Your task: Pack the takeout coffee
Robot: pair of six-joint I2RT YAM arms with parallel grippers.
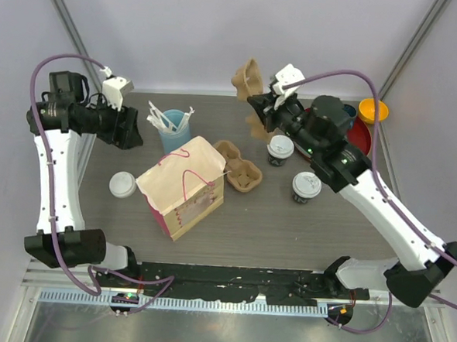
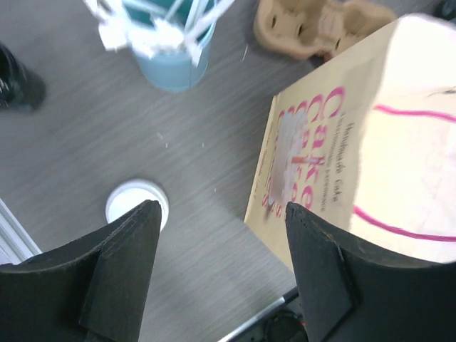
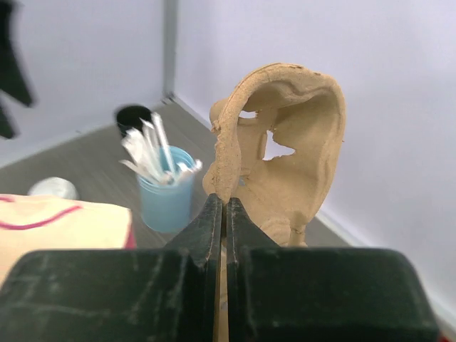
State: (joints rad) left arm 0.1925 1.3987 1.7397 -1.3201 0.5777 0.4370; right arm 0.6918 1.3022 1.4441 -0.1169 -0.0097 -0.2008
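Two black paper cups with white sip lids stand right of centre in the top view: one (image 1: 280,149) further back, one (image 1: 306,186) nearer. My right gripper (image 1: 260,109) is raised above the table's back edge. It is shut on the rim of a brown moulded-pulp cup carrier (image 1: 248,78), which it holds upright in the air; the right wrist view shows the carrier (image 3: 285,164) pinched between the closed jaws of that gripper (image 3: 225,203). My left gripper (image 1: 130,128) is open and empty, high over the table's left side; the left wrist view (image 2: 221,210) shows nothing between its fingers.
A tan paper bag (image 1: 185,188) with pink handles stands open at centre. A second pulp carrier (image 1: 240,168) lies right of it. A light-blue cup of white utensils (image 1: 173,129) stands behind the bag. A round white lid (image 1: 123,185) sits left. An orange bowl (image 1: 373,110) and red plate (image 1: 362,136) are back right.
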